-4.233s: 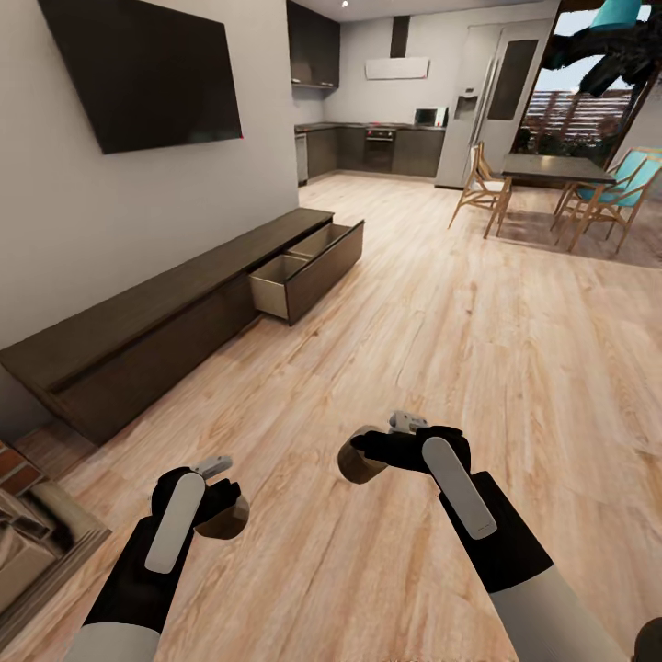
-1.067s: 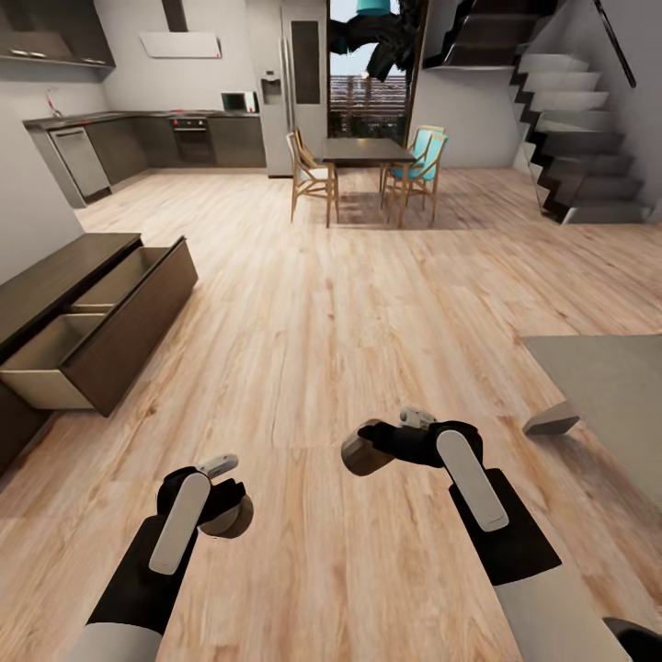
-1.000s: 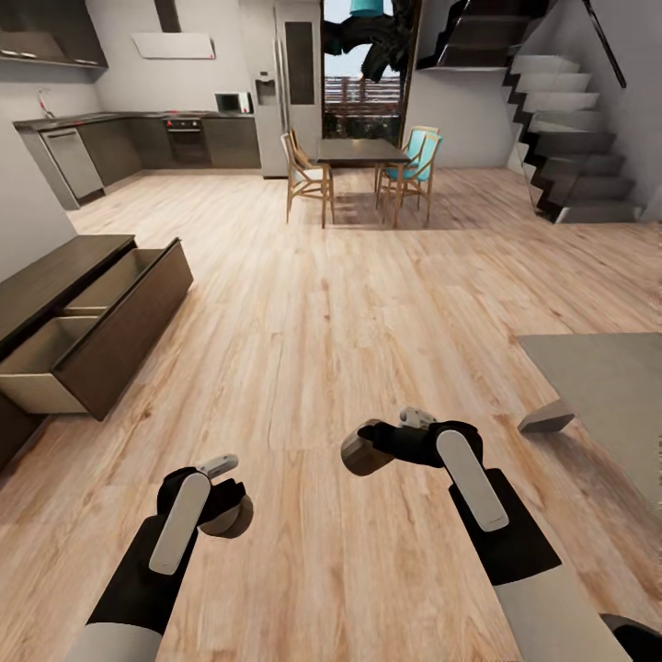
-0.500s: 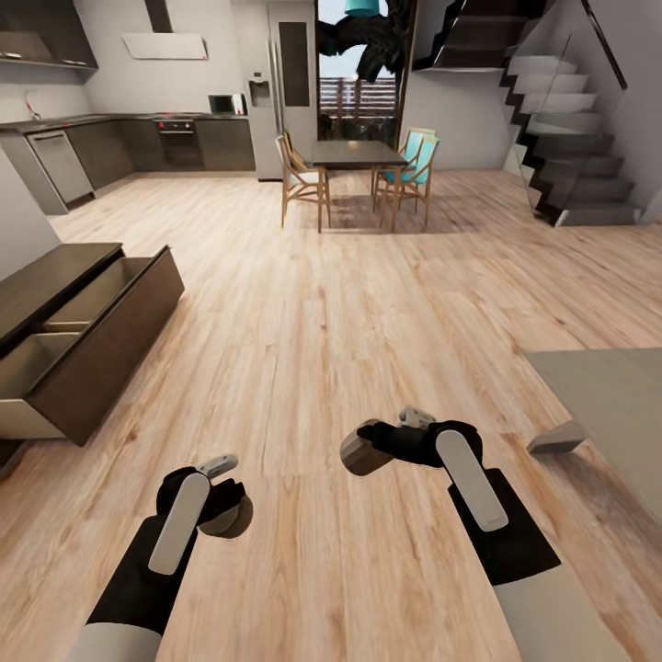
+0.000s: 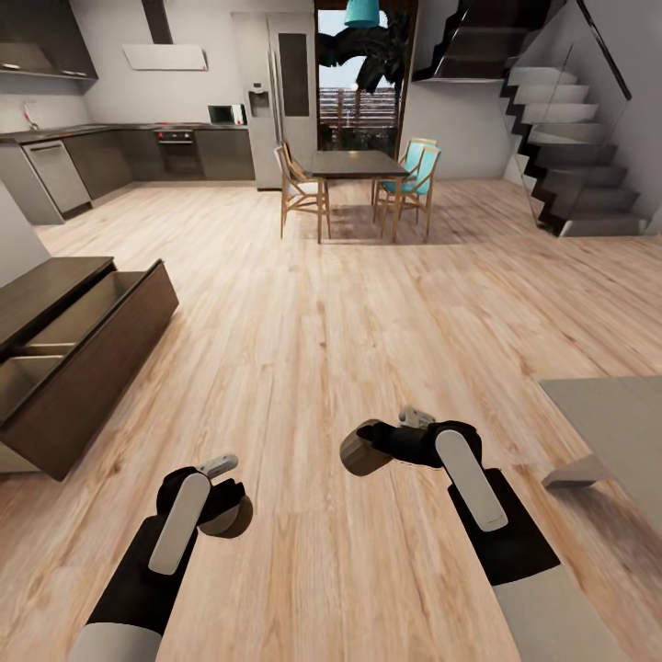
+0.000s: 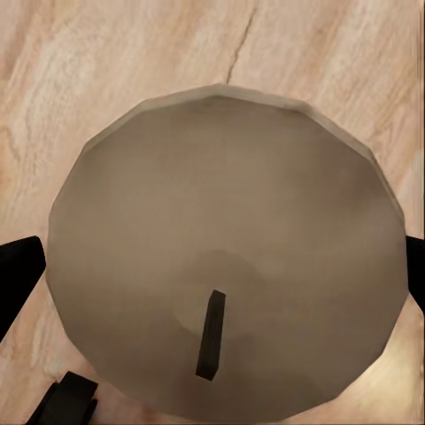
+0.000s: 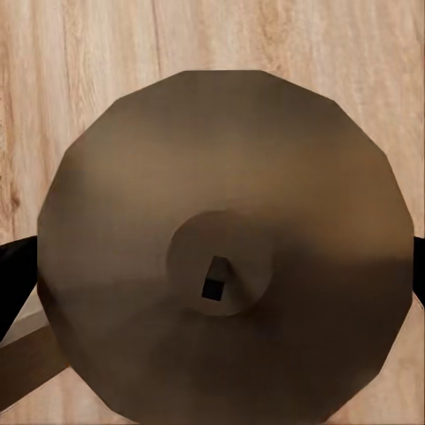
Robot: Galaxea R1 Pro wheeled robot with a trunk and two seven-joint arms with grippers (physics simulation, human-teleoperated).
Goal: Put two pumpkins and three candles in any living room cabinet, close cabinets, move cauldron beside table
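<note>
You had a candle in each gripper. The left gripper (image 5: 223, 501) was clamped on a greyish-brown candle (image 5: 227, 518), its wick end facing the left wrist camera (image 6: 221, 257). The right gripper (image 5: 382, 441) was clenched round a darker brown candle (image 5: 359, 453), likewise wick-on in the right wrist view (image 7: 226, 257). Both hung over bare plank floor (image 5: 349, 303).

By my reading you were at the carrying step, candles in hand and not yet stowed. The cabinet (image 5: 64, 354) stood off to your left with its drawer (image 5: 87, 308) pulled open, so the next move called for turning the base toward it and bringing a candle over the tan inside before letting go.

Its near end ran out of the picture. A pale grey surface (image 5: 616, 414) at the right edge was also cut off, and I couldn't say what it was. Farthest back stood the kitchen counters and fridge.
</note>
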